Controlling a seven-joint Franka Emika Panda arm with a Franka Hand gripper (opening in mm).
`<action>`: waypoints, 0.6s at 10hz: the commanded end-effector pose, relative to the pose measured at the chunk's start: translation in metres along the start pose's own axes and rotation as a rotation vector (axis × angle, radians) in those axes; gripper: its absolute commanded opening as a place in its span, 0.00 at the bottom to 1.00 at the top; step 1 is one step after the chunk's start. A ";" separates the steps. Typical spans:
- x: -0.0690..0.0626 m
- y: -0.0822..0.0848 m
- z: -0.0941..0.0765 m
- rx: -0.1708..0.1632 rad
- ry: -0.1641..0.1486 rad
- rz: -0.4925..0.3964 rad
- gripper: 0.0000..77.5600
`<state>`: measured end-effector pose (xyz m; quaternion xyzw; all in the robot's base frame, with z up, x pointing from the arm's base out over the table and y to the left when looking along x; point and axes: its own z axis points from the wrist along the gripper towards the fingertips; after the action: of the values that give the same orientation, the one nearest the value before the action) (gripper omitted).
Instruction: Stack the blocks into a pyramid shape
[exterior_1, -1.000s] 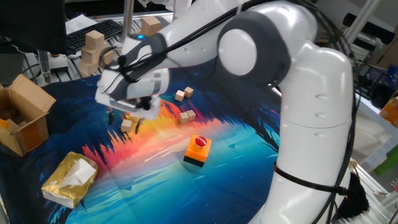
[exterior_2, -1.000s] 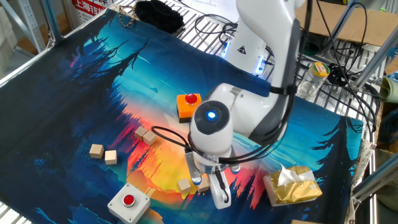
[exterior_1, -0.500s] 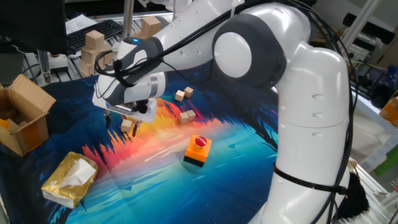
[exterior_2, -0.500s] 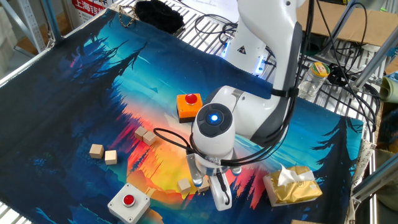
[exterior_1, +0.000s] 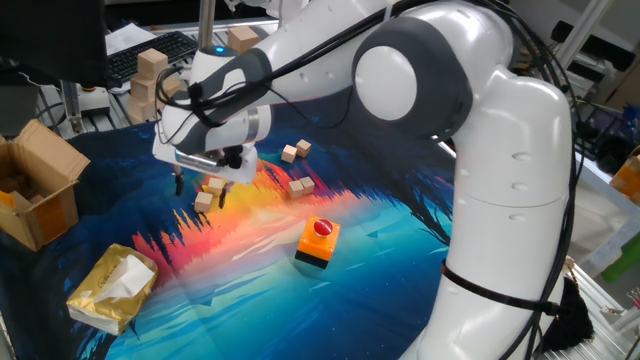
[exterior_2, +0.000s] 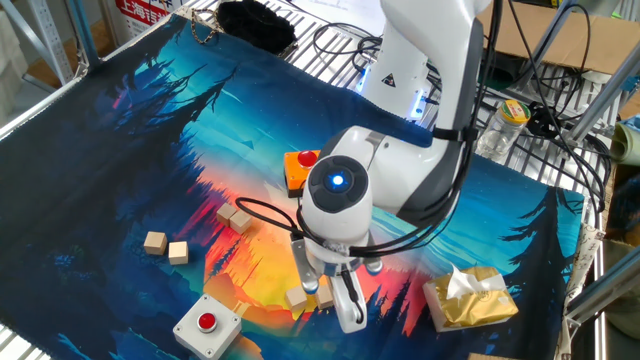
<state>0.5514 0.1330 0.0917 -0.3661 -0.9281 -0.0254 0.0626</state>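
Several tiny tan wooden blocks lie on the colourful cloth. Two blocks (exterior_1: 204, 200) (exterior_1: 213, 186) sit close together right under my gripper (exterior_1: 200, 191); they show in the other fixed view (exterior_2: 297, 298) (exterior_2: 325, 293) too. My gripper (exterior_2: 328, 304) is open and hovers just above them, one finger on each side. I cannot tell whether one block rests on the other. Two blocks (exterior_1: 290, 153) (exterior_1: 302, 147) lie further back, and two more lie beside them. In the other fixed view a pair (exterior_2: 154, 241) (exterior_2: 178, 252) and a pair (exterior_2: 226, 214) (exterior_2: 241, 221) lie to the left.
An orange button box (exterior_1: 318, 242) stands mid-cloth. A white button box (exterior_2: 205, 323) is at the near edge. A gold tissue pack (exterior_1: 112, 290) and an open cardboard box (exterior_1: 35, 185) are at the left. Large pale wooden blocks (exterior_1: 150, 80) are piled behind the cloth.
My gripper has risen a little above the two blocks. The blocks on the cloth have kept their places.
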 end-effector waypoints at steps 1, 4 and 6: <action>-0.003 0.003 0.004 -0.004 -0.026 0.002 1.00; -0.004 0.003 0.005 -0.002 -0.038 -0.006 1.00; -0.005 0.003 0.006 -0.005 -0.049 -0.008 1.00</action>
<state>0.5548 0.1331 0.0847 -0.3640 -0.9301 -0.0196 0.0449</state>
